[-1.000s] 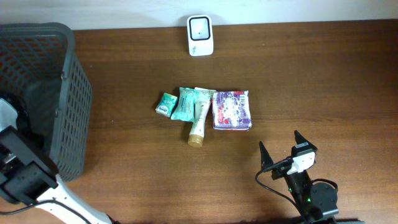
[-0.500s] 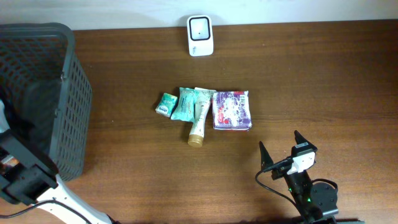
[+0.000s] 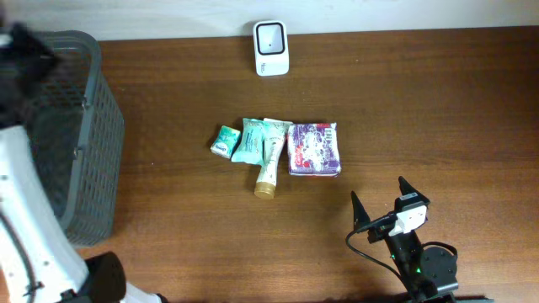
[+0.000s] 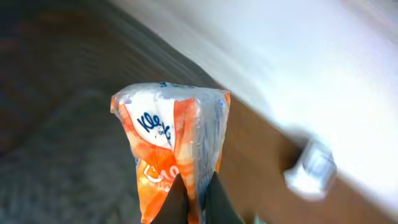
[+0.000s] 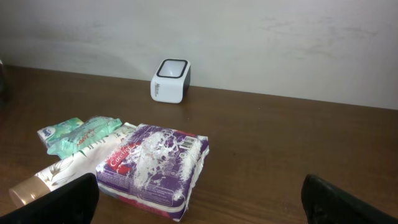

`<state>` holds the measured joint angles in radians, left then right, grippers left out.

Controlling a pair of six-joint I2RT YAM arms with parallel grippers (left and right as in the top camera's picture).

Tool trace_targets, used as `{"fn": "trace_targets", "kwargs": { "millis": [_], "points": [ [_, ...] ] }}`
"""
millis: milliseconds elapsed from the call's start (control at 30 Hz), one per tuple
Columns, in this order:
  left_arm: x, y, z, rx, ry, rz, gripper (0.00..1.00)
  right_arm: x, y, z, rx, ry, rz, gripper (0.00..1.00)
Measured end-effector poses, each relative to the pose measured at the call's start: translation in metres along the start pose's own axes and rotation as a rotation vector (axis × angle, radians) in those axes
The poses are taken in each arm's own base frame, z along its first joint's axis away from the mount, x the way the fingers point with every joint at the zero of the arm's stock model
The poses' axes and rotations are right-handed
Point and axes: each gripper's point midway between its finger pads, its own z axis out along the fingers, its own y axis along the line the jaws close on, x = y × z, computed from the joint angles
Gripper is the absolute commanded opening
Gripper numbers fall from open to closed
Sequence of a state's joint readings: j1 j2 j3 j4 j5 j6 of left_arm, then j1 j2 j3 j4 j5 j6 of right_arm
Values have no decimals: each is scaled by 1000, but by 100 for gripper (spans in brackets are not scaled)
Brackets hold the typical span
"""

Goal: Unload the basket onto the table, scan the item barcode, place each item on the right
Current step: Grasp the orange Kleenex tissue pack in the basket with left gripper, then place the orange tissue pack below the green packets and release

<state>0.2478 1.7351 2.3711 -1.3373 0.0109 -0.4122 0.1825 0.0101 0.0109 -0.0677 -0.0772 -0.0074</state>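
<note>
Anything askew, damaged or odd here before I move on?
One thing: the left end effector pinches the orange Kleenex pack by only a thin edge of its wrapper, which looks a precarious hold. Nothing on the table looks spilled or damaged.

Scanner (image 3: pixel 271 48) behind wrapped pack (image 3: pixel 313 150)

An orange-and-white Kleenex tissue pack (image 4: pixel 168 143) is pinched at its lower edge between the two dark fingers (image 4: pixel 177 202) of the left hand (image 4: pixel 194 193), which are closed tight on the soft, glossy wrap. The pack rises straight up from the fingertips, with its blue brand lettering towards the far end. The white barcode scanner (image 3: pixel 271 48) is well apart from the hand, beyond it and to one side. It stands at the far edge of the surface (image 3: pixel 421 101) with its dark-rimmed window facing up.
</note>
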Motion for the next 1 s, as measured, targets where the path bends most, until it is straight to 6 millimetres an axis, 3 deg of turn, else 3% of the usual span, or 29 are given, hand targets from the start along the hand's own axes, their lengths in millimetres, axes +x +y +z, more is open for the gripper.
{"fn": "trace_targets", "kwargs": {
  "millis": [100, 233, 300, 367, 567, 733, 800, 833, 867, 900, 967, 1000],
  "points": [
    [62, -65, 4, 144, 168, 258, 0, 0, 0, 0, 0, 0, 0, 99],
    [148, -102, 31, 192, 419, 459, 0, 0, 0, 0, 0, 0, 0, 99],
    [193, -101, 48, 153, 573, 504, 0, 0, 0, 0, 0, 0, 0, 99],
    [219, -101, 58, 103, 653, 468, 0, 0, 0, 0, 0, 0, 0, 99],
    [326, -57, 105, -219, 829, 220, 0, 0, 0, 0, 0, 0, 0, 99],
    [384, -74, 131, -172, 795, 226, 0, 0, 0, 0, 0, 0, 0, 99],
    [399, -75, 130, -178, 802, 227, 0, 0, 0, 0, 0, 0, 0, 99],
    [402, -73, 129, -200, 799, 205, 4, 0, 0, 0, 0, 0, 1, 99],
    [405, -71, 129, -218, 796, 189, 31, 0, 0, 0, 0, 0, 0, 99],
    [406, -69, 129, -235, 792, 168, 49, 0, 0, 0, 0, 0, 0, 99],
    [406, -70, 130, -246, 778, 142, 59, 0, 0, 0, 0, 0, 0, 99],
    [406, -70, 130, -250, 775, 131, 71, 0, 0, 0, 0, 0, 0, 99]
  ]
}}
